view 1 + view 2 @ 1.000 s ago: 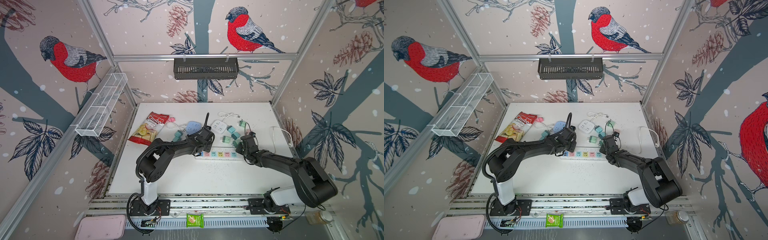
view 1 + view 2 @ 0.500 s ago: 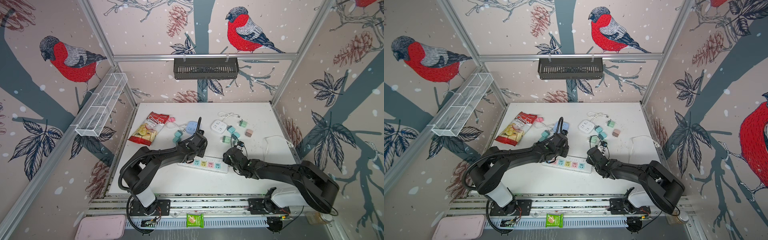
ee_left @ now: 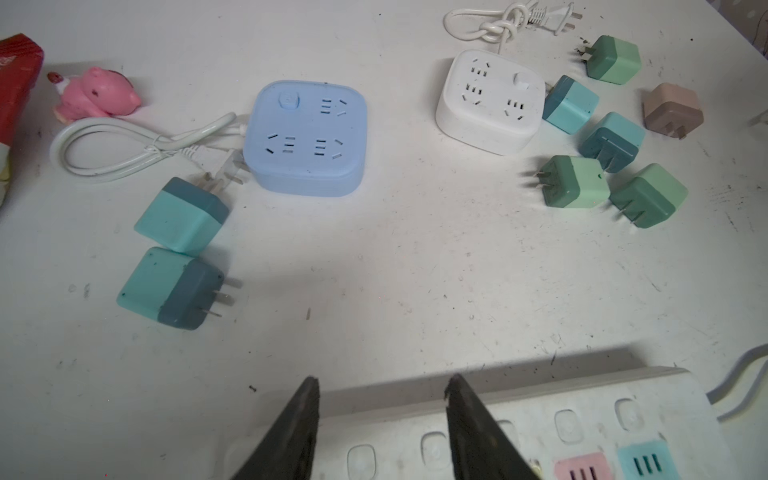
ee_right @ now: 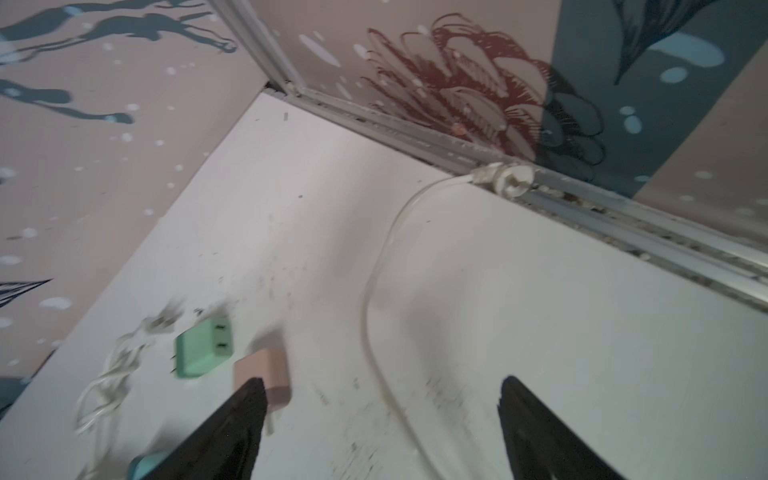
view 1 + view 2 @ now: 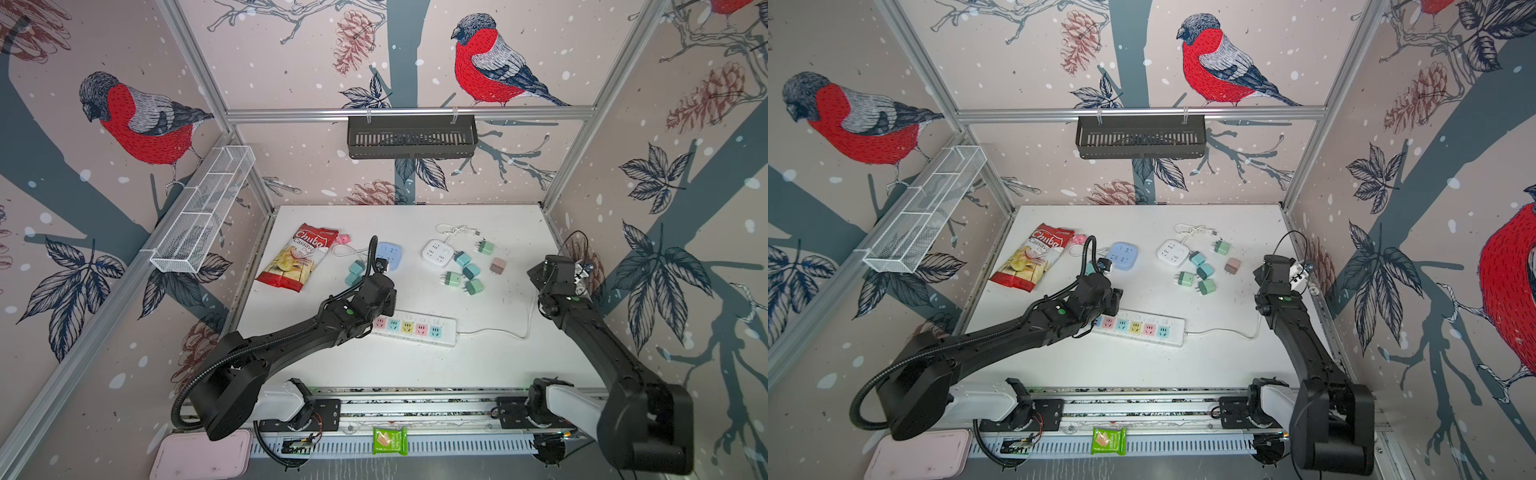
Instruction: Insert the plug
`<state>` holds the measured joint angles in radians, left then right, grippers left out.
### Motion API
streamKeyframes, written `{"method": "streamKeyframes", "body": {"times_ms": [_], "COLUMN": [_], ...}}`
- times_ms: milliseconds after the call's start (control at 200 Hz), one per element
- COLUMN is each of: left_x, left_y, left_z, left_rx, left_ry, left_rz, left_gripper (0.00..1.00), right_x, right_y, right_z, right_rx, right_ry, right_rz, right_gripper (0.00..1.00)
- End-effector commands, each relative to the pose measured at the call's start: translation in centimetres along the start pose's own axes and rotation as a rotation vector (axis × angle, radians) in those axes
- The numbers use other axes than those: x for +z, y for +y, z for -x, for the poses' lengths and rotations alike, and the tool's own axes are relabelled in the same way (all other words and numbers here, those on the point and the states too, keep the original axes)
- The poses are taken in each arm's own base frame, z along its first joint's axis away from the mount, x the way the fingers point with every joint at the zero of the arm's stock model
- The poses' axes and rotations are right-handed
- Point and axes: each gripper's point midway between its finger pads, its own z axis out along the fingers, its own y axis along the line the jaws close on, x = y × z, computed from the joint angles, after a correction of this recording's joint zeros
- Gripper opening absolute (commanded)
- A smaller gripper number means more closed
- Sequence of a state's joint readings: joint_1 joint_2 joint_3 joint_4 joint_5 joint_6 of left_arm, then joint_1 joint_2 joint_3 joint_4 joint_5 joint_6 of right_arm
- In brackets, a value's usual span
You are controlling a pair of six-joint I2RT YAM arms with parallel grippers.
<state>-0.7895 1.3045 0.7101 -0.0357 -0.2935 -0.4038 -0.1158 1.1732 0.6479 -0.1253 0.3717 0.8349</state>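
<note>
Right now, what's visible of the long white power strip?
The long white plastic power strip lies flat on the white table. Pink, blue and yellow sockets in a row, visible ones empty, a small button by each. Its white cord leaves the right end. The left pincer hangs open over its left end; contact unclear.

The red chip bag [image 5: 297, 259] [image 5: 1032, 259] bears "Chuba" in white script, with "Cassava" and a cut-off "Ch" beneath, in both top views.

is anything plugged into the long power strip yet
Empty where visible: every coloured socket showing on the power strip is bare; the end beneath the left gripper is hidden.
</note>
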Motion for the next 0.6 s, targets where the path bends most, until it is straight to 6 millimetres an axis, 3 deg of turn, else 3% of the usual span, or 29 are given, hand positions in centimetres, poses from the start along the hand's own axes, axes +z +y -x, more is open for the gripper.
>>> {"method": "streamKeyframes", "body": {"times_ms": [0, 135, 325, 595], "left_x": [-0.7, -1.3, -1.8, -2.3], "left_y": [0.5, 0.8, 0.3, 0.0], "left_z": [1.0, 0.9, 1.4, 1.9], "left_rx": [-0.04, -0.049, -0.054, -0.05], "left_ry": [-0.054, -0.059, -0.081, -0.09], "left_rz": [0.017, 0.022, -0.017, -0.035], "left_gripper": [0.51, 0.53, 0.54, 0.55], "right_x": [2.7, 6.5, 11.8, 15.3], "right_y": [-1.3, -2.5, -1.1, -0.6], "right_z": [0.5, 0.9, -0.7, -2.3], "right_rx": [0.027, 0.094, 0.073, 0.064], "right_ry": [0.062, 0.102, 0.229, 0.295], "right_rz": [-0.053, -0.106, -0.1, -0.115], "right_gripper": [0.88, 0.9, 0.88, 0.84]}}
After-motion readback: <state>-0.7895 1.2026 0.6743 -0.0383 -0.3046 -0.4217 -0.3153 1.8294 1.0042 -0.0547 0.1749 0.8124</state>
